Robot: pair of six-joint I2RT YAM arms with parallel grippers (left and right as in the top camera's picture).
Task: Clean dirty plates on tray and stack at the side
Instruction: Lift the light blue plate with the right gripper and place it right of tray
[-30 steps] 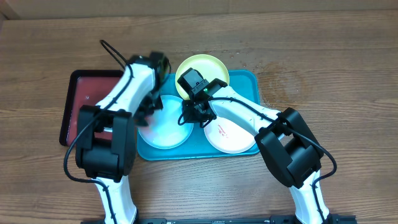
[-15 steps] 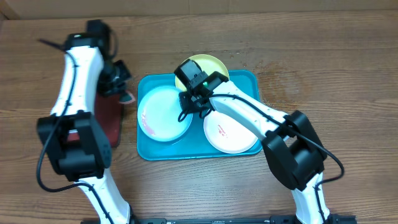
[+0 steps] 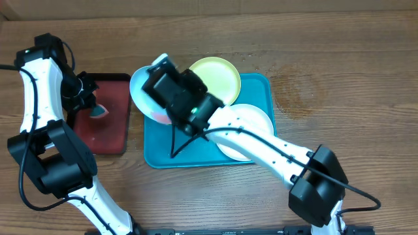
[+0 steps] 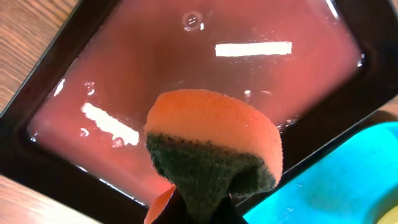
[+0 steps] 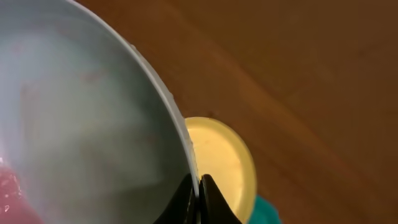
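Observation:
My right gripper is shut on the rim of the pale blue plate and holds it tilted, raised above the left end of the teal tray. In the right wrist view the fingers pinch the rim, and the plate shows a reddish smear at lower left. The yellow-green plate lies at the tray's back and also shows in the right wrist view. The white plate lies at the tray's right, partly hidden by the arm. My left gripper is shut on an orange-and-green sponge over the dark red tray.
The dark red black-rimmed tray lies left of the teal tray, and its wet floor fills the left wrist view. A corner of the teal tray shows at that view's lower right. Bare wooden table lies to the right.
My left gripper has swung left from the teal tray to over the dark red tray with the sponge. My right gripper has lifted the pale blue plate off the teal tray, up and to the left.

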